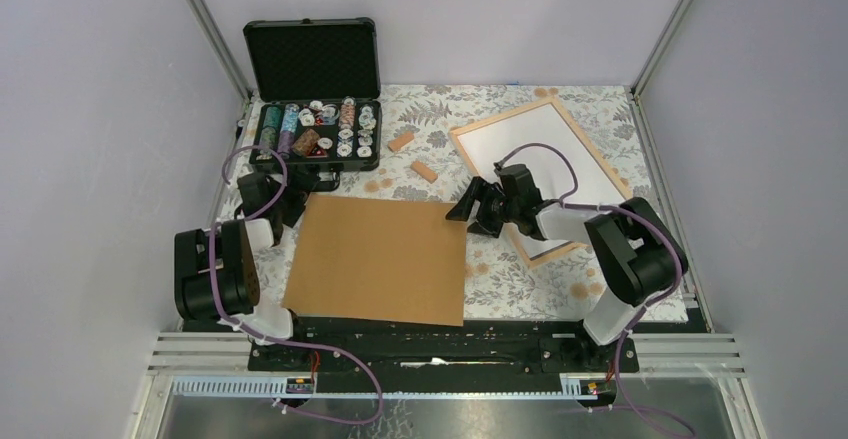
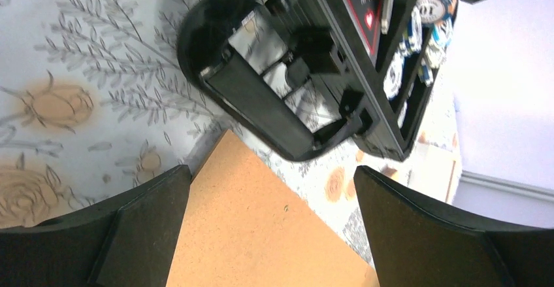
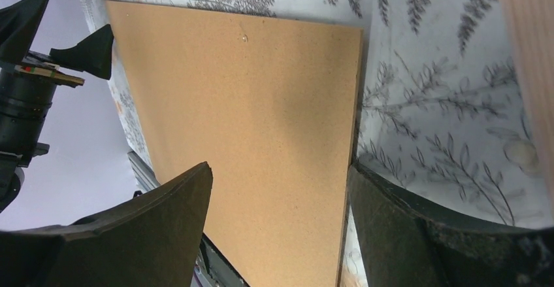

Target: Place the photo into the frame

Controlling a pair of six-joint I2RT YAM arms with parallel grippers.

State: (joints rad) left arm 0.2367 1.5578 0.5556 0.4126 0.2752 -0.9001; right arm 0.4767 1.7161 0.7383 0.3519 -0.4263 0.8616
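The frame [image 1: 500,117], of pale wooden strips, lies at the back right, and one strip shows in the right wrist view [image 3: 529,51]. Inside it lies a white sheet [image 1: 535,144], the photo with its plain side up. My right arm crosses the frame's near corner. My right gripper [image 1: 462,209] [image 3: 281,176] is open and astride the right edge of the brown backing board [image 1: 380,259] [image 3: 248,84], helping my left gripper hold it. My left gripper [image 1: 290,204] [image 2: 271,182] is wide open over the board's far left corner [image 2: 261,235], with that corner between its fingers.
An open black case [image 1: 315,134] [image 2: 294,71] of poker chips stands at the back left, close to my left gripper. Two small wooden blocks [image 1: 401,142] [image 1: 424,171] lie between the case and the frame. Walls enclose the floral tablecloth [image 1: 520,279].
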